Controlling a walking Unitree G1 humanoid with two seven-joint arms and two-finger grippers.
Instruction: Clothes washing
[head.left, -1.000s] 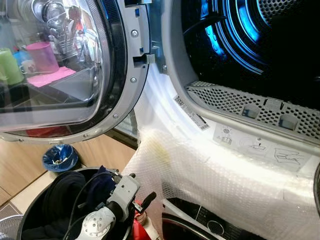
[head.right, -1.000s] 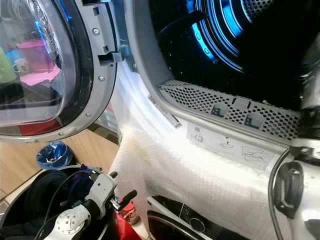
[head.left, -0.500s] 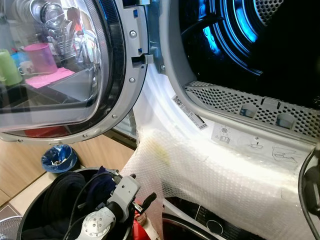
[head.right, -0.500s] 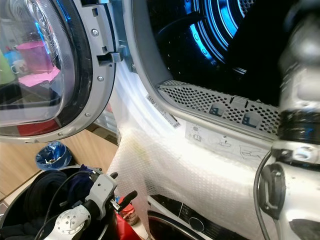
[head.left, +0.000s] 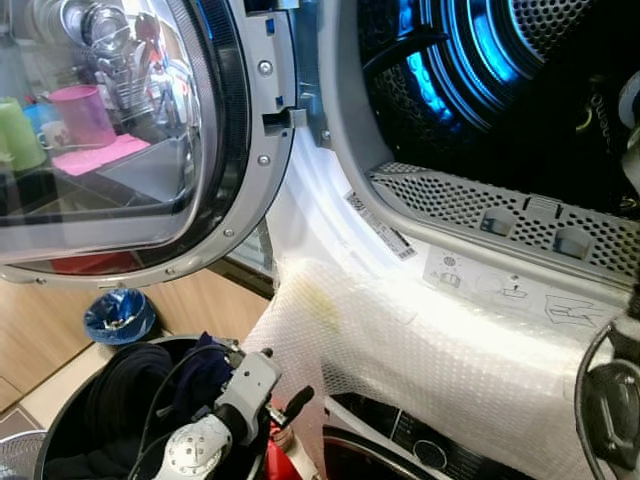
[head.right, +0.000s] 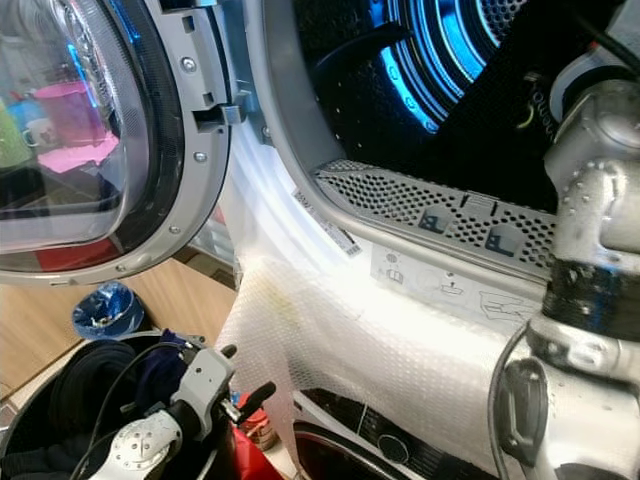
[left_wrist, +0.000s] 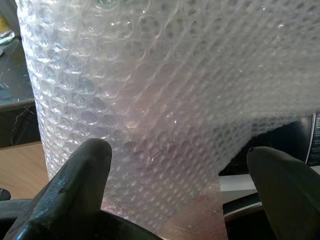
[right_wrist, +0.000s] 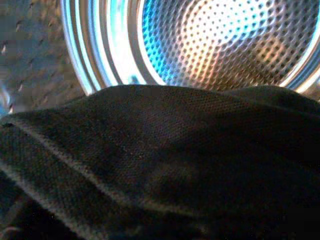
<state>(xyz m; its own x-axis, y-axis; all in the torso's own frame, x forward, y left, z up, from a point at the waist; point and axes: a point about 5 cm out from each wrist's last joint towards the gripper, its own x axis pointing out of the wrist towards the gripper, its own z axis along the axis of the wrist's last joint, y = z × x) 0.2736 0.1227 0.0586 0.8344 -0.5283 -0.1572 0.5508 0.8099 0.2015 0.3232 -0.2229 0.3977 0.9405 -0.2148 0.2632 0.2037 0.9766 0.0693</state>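
While dark cloth (right_wrist: 165, 165) is in the drum (right_wrist: 225, 40), left claw (left_wrist: 175, 165) gapes

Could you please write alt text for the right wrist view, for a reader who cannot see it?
Dark knitted fabric lies across the foreground, close to the camera. Behind it, the perforated metal drum of the washing machine glows blue.

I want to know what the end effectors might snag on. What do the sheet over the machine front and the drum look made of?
Sheet: clear plastic bubble wrap, rows of glossy air bubbles. Drum: apparently polished metal, perforated, reflecting blue light.
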